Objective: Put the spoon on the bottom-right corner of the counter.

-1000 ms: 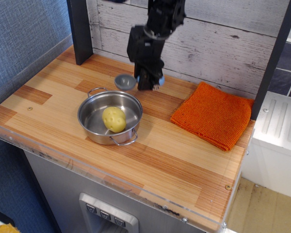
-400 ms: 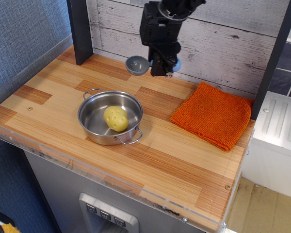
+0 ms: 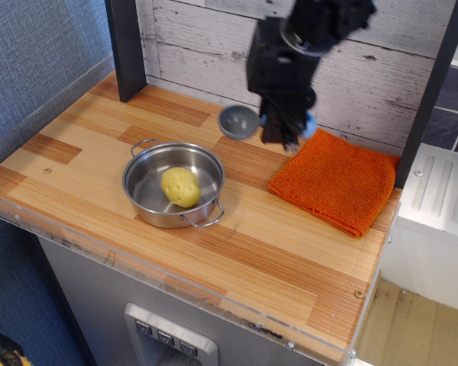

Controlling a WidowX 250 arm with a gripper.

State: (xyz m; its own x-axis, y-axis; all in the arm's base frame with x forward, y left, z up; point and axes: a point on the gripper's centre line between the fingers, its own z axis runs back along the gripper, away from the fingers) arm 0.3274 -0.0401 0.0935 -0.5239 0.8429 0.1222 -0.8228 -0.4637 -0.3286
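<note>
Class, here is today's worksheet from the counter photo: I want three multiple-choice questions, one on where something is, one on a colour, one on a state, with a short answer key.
1. Where is the potato?
A. On the cloth
B. Inside the steel pot
C. On the bare counter

2. What colour is the knitted cloth?
A. Green
B. White
C. Orange

3. What is the state of the spoon?
A. Held in the air by the gripper
B. Lying flat on the counter
C. Resting inside the pot

Answers:
1. B, the yellow potato sits within the pot's rim.
2. C, the folded cloth at the right is bright orange.
3. A, the grey bowl hangs beside the gripper, above the counter and between the pot and the cloth, with the blue handle clamped in the jaws.
</note>
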